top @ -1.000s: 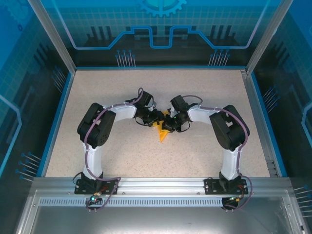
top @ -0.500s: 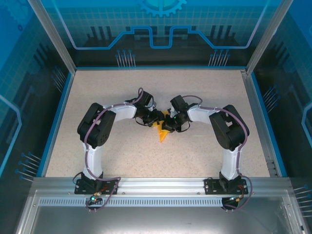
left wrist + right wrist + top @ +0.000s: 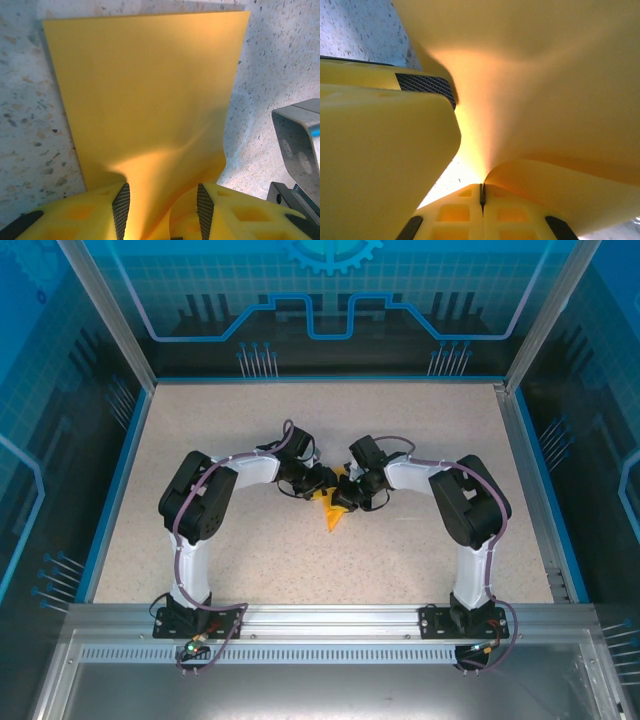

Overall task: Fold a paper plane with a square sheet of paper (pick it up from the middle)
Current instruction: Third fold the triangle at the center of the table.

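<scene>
The orange paper [image 3: 150, 100] is pinched in the closed right gripper [image 3: 481, 192] and gathered between the narrowed fingers of the left gripper [image 3: 161, 210], probably to be creased, at mid-tabletop [image 3: 420, 430], well clear of every edge.

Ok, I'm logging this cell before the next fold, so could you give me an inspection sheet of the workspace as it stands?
Surface: speckled beige tabletop, flat, with a blue border.
Job's things: bright-orange paper sheet, partly folded, lifted and curved between both grippers; its pointed end faces the arm bases.
Clutter: nothing seen.
Grippers: left gripper has paper between its yellow fingers, with a gap showing between the pads; right gripper is shut on the paper's edge.
Cables: purple cables run along both arms to the bases.
Surroundings: blue translucent panels and a metal frame enclose the table.
</scene>
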Tool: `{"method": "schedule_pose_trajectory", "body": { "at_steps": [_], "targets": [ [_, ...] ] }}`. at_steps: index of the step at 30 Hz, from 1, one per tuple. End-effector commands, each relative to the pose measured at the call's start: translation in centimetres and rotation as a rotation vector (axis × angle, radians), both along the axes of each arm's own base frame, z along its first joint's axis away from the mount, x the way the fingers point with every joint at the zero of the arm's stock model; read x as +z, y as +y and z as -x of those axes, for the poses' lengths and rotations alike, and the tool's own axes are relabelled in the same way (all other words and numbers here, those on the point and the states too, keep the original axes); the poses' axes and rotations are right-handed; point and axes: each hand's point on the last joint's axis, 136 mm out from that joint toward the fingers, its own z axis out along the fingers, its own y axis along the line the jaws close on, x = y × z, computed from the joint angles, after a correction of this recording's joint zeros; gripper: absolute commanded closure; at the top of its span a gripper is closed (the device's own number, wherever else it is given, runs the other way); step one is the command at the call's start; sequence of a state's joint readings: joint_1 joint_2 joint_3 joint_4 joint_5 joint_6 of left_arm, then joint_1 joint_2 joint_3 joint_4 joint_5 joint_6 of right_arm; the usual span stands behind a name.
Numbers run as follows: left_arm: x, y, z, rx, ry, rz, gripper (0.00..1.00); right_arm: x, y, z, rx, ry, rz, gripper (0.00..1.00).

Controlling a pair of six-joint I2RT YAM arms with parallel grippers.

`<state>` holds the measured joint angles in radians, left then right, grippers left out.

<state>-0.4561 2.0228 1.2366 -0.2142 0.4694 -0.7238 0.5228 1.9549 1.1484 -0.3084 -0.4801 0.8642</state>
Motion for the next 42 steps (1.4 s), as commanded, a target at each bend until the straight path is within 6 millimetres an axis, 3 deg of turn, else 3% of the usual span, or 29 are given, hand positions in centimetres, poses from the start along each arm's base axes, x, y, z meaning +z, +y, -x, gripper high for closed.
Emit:
{"method": "schedule_pose_trajectory", "body": {
  "at_steps": [1,14,37,42],
  "targets": [
    [-0.8,0.1,1.4,-0.033,0.048,-0.029,0.56,0.5,0.4,-1.5,-0.031,-0.045,-0.041,1.0],
    [-0.4,0.2,1.0,0.003,0.047,-0.025,0.6,0.9,0.3,-1.4,-0.041,-0.061,-0.072,1.0],
    [-0.5,0.3,1.1,0.015,0.057,-0.026,0.67,-0.3,0.0,-1.1,-0.032,-0.04,-0.051,1.0],
    [0.5,0.1,0.7,0.021,0.041,-0.015,0.66,-1.1,-0.3,-0.8,-0.033,-0.021,-0.031,0.99]
  ]
}}
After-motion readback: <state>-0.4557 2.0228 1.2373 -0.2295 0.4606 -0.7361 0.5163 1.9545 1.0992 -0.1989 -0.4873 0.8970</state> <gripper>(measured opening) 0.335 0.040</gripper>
